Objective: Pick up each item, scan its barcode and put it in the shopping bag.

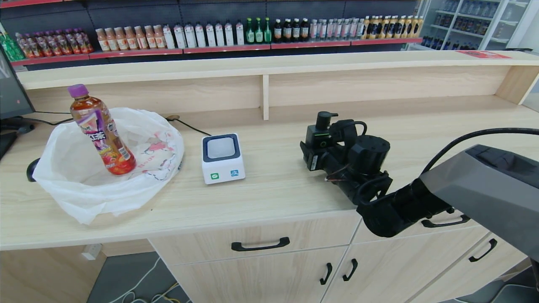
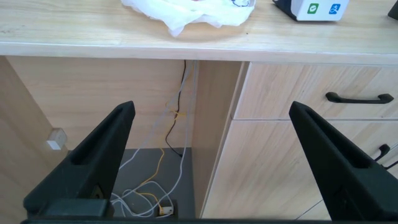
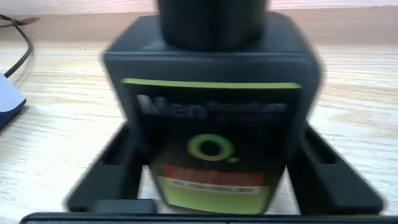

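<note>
A tea bottle with a purple cap leans inside the white shopping bag on the counter's left. A white cube scanner sits mid-counter, also visible as scanner. To its right, just above the counter, my right gripper is closing on a black bottle with a green stripe. In the right wrist view the black bottle sits between the fingers. My left gripper hangs open and holds nothing, in front of the counter edge and facing the cabinet front, with the bag beyond it.
The wooden counter has a raised back shelf with a divider. A monitor and cables stand at the far left. Drawers with black handles are below. Loose cables hang under the counter.
</note>
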Controlling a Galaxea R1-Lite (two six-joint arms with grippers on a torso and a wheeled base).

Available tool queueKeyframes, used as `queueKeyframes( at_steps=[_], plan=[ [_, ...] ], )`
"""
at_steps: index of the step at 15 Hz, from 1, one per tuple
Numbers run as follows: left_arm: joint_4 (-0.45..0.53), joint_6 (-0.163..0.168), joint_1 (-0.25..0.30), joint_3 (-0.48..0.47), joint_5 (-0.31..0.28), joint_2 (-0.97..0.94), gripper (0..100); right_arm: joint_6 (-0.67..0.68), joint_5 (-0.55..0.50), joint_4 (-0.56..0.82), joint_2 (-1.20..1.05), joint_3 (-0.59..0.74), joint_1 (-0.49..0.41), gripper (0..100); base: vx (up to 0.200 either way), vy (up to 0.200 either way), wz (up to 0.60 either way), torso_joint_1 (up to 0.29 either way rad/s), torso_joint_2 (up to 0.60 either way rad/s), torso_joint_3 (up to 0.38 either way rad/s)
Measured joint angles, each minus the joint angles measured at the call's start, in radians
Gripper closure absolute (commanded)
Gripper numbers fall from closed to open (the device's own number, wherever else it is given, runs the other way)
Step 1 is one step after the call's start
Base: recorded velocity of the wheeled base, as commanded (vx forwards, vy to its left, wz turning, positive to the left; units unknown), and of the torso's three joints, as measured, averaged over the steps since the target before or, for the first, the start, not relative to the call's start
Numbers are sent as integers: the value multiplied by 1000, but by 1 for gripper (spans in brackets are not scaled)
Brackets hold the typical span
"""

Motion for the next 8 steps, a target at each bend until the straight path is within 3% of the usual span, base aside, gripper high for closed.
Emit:
queueKeyframes(
  at_steps=[8],
  plan=[
    [0,0,0,0,0,0,0,-2,2,-23,2,-19,3,100,0,0,0,0,0,0]
  ],
)
